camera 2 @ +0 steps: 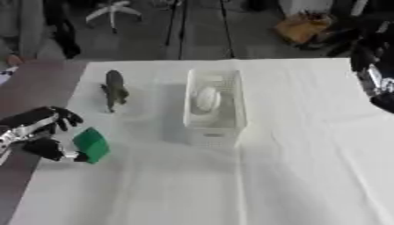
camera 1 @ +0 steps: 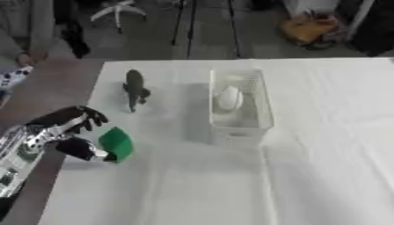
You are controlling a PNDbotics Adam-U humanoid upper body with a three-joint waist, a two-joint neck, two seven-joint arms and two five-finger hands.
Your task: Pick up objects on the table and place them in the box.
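The left robot hand (camera 1: 71, 132) is at about 9 o'clock of the scene, over the left edge of the worktop (camera 1: 308, 167). Its fingers and thumb are curled, and only the thumb tip is at a green object (camera 1: 117, 143), at its lower left edge. The green object is a cube-shaped block, and it stands tilted just beside the hand, on its right. Whether it touches the white cloth or is a little lifted, I cannot tell.

The right robot hand (camera 2: 377, 74) shows only in the right eye view, at about 2 o'clock, at the right border. It appears as a dark shape with silver parts, and I cannot tell if its fingers are apart or together.

Farther away, near the centre and toward 12 o'clock, stands the box (camera 1: 261, 112), a white plastic container with its long side going away from the robot. Inside it, in the far half, lies a white rounded object (camera 1: 228, 98). The near half of the box looks bare.

At about 11 o'clock, well apart from the box on its left, a dark toy animal (camera 1: 135, 89) stands on the cloth; its body is long and its legs are thin. It is farther than the green object and touches nothing else.
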